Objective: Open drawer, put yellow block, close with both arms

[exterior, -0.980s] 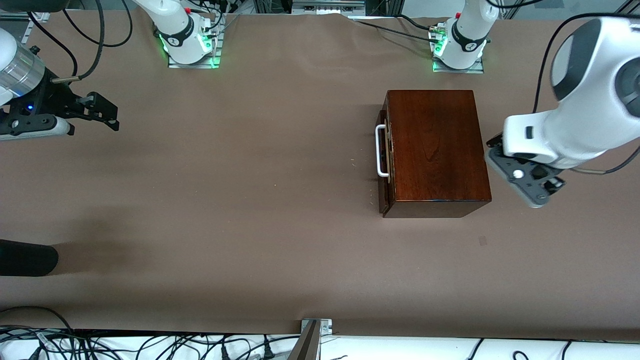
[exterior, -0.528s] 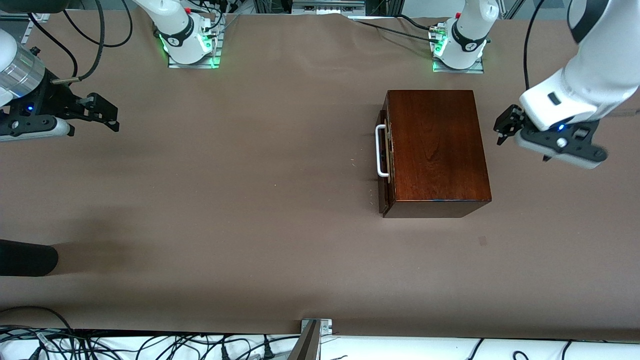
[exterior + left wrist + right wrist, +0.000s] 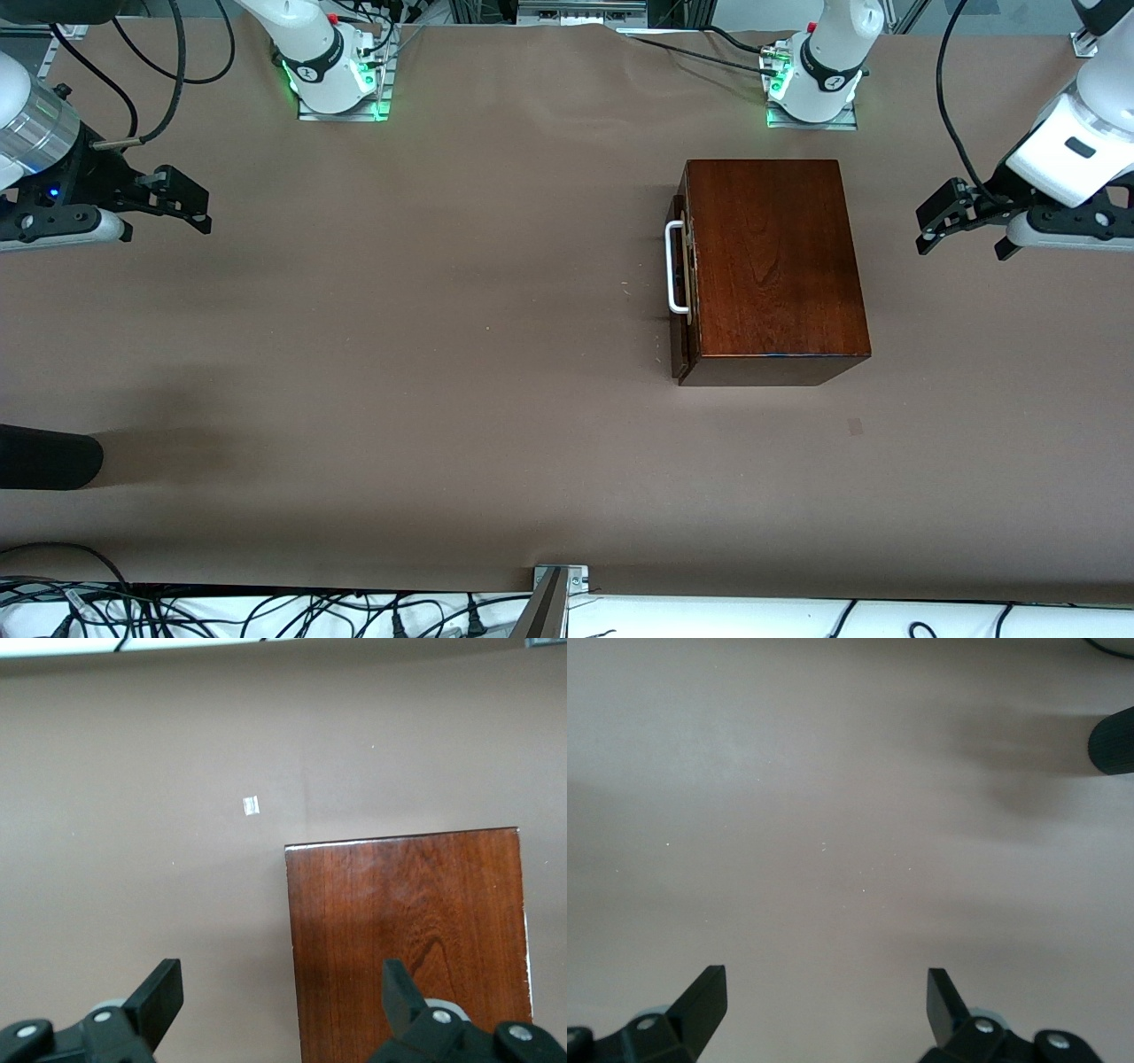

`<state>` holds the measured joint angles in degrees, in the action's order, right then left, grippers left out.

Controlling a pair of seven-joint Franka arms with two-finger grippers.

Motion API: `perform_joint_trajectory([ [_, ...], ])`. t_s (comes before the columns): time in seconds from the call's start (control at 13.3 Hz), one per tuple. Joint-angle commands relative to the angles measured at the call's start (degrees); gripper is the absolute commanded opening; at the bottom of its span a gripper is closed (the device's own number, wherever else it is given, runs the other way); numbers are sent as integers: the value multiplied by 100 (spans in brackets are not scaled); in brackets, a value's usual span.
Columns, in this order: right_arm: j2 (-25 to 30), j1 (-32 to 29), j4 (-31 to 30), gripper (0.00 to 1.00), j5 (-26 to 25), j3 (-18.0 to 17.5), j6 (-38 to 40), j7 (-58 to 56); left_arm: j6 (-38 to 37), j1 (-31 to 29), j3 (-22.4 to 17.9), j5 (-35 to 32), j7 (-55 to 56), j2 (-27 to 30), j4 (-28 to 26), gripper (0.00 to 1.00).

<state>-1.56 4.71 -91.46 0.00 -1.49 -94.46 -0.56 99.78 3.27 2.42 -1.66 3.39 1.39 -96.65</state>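
box: glossy dark-brown wooden box [image 3: 775, 266] on the table [image 3: 443, 354], toward the left arm's end, nearer the arm bases than the front camera; its top also shows in the left wrist view [image 3: 407, 939]
drawer: drawer [image 3: 680, 275] pushed in, dark front just about flush with the box, facing the right arm's end of the table; white bar handle [image 3: 675, 268] on the front, nothing touching it
yellow block: not visible in any view, cannot tell where it is
left gripper: left gripper [image 3: 941, 220] up in the air over bare table beside the box, at the left arm's end; fingers spread wide, nothing between them; the wrist view [image 3: 279, 997] shows both fingers apart, one over the table, one over the box top
right gripper: right gripper [image 3: 183, 202] over bare table at the right arm's end, well apart from the box; fingers wide apart in the wrist view [image 3: 826, 997], holding nothing; arm waits
table extras: small pale tape mark [image 3: 251, 805] on the table near a box corner; dark rounded object [image 3: 44, 456] at the table edge toward the right arm's end, also in the right wrist view [image 3: 1112, 742]
bases: two green-lit arm bases, right arm's [image 3: 341, 84], left arm's [image 3: 811, 93]
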Motion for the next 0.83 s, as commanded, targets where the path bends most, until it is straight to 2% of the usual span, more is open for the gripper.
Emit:
perform_joint_trajectory([
  [0.0, -28, -14, 102, 100, 106, -1, 95, 29, 94, -1, 13, 105, 92, 213, -276, 100],
  [0.45, -19, -14, 67, 100, 106, -1, 147, 38, -2, -1, 13, 105, 83, 178, -267, 100],
  [0.75, -19, -14, 67, 100, 106, -1, 191, 38, -450, -1, 4, -177, 65, 177, -206, 100],
])
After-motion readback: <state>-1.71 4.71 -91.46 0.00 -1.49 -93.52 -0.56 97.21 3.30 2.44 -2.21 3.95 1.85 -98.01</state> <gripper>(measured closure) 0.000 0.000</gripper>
